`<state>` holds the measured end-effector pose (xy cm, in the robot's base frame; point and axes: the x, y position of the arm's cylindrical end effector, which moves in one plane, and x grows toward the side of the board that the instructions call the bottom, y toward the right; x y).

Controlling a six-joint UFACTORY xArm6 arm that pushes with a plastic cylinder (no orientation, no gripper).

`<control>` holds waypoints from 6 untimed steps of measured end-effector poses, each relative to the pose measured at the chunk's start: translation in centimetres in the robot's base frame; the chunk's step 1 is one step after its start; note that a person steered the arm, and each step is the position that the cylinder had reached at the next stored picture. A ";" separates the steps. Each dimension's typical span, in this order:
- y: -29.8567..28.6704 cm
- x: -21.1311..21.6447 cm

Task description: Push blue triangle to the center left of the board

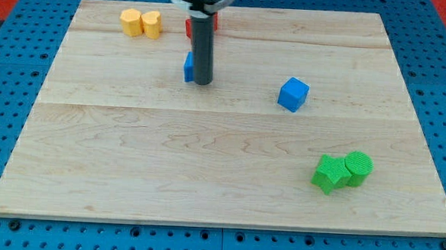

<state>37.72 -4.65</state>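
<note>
My tip (202,82) is down on the board (204,185), upper-middle area, touching or just beside the blue triangle (188,66), which peeks out on the rod's left edge; most of it is hidden behind the rod, so exact shape is hard to read; no jaws here, just a bare rod, nothing gripped, contact is push-only. Triangle sits above centre, towards the view's top; target is centre-left, so it needs to go left and down a bit. Judging by look: small, light, rigid plastic block, slides easily on smooth wood, prob. prone to spinning if pushed off-centre; best contact is mid of its right face, w/ the tip slightly above so the push runs down-left. Red block (190,25) partly hidden behind the rod, just above; yellow blocks (140,23) top left, well apart; blue cube (293,94) to the right; green blocks (343,172) bottom right, out of the way.
</note>
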 end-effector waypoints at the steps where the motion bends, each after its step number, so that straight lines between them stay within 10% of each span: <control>1: 3.7 -1.5; 6: -15.7 -2.2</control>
